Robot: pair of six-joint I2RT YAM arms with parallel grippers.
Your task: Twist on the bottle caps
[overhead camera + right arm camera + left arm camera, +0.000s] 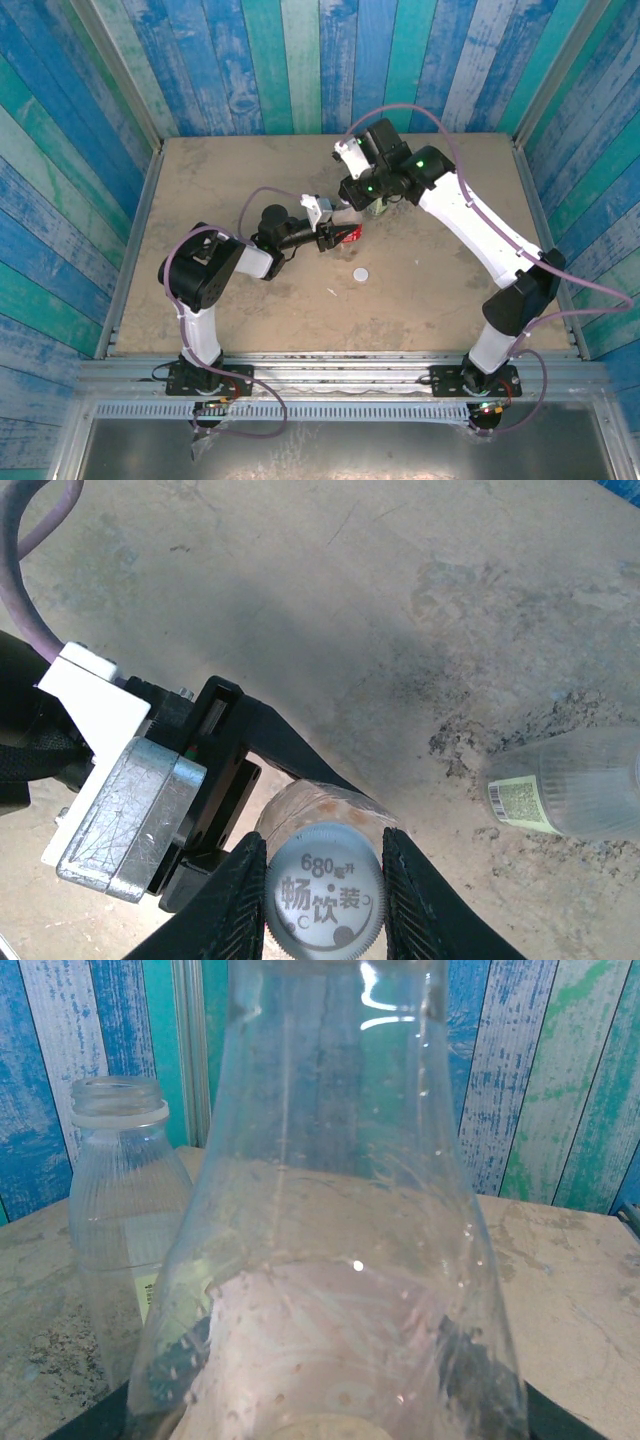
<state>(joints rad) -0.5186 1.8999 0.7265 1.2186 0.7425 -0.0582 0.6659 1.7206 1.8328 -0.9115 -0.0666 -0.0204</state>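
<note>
- L gripper (338, 236) was clamped on the red-label bottle (352, 236) near the table's (250, 310) centre, approx. mid-way between the two arms.
- L wrist view: that bottle's clear body stood upright right up against the lens, w/ dark finger shapes at both lower corners.
- R gripper (323, 880) was closed on a white cap (323, 905): ribbed finger pads pressed against its L and R edges, printed face up toward the wrist cam.
- The cap sat directly over the neck of the red-label bottle. The clear shoulder showed just beneath it. Couldn't tell whether the threads were engaged.
- R wrist view: L gripper's silver and black body sat just beside the cap, its black fingers reaching in around the bottle below the cap.
- Pale-label bottle (575, 795) stood on the table near the held one, apart from it and not gripped. Barcode panel faced the R wrist cam.
- L wrist view: the pale-label bottle was upright, ribbed sides, neck open w/ nothing on it.
- Second cap, the loose cap (360, 273), lay flat on the bare table, just nearside of the red-label bottle and touching nothing.
- Blue and green plank walls (300, 60) enclosed the table on 3 sides.
</note>
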